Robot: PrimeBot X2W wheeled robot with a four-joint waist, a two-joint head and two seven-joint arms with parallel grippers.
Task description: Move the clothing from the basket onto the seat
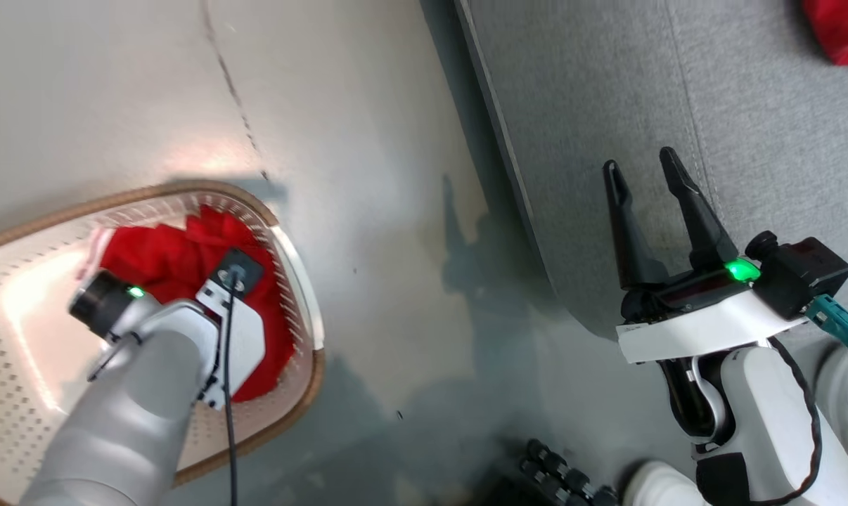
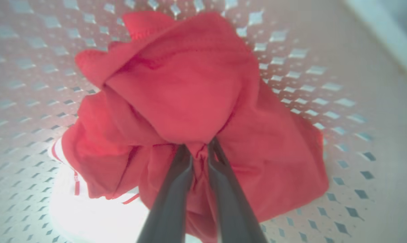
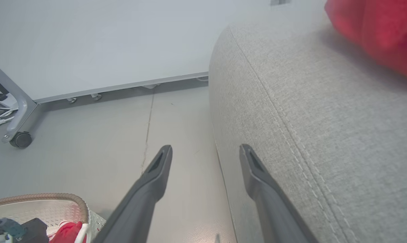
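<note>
Grey floor: smooth, thin dark crack line across it. White perforated basket, brown rim, stands on floor, apart from seat. Crumpled red clothing lies on basket bottom. Grey fabric seat rises from floor at right; red garment lies on its far part. Caster of grey frame rests on floor near wall.

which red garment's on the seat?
The top-right garment in head view, on the grey seat; the other garment lies in the basket, pinched by the left gripper.
</note>
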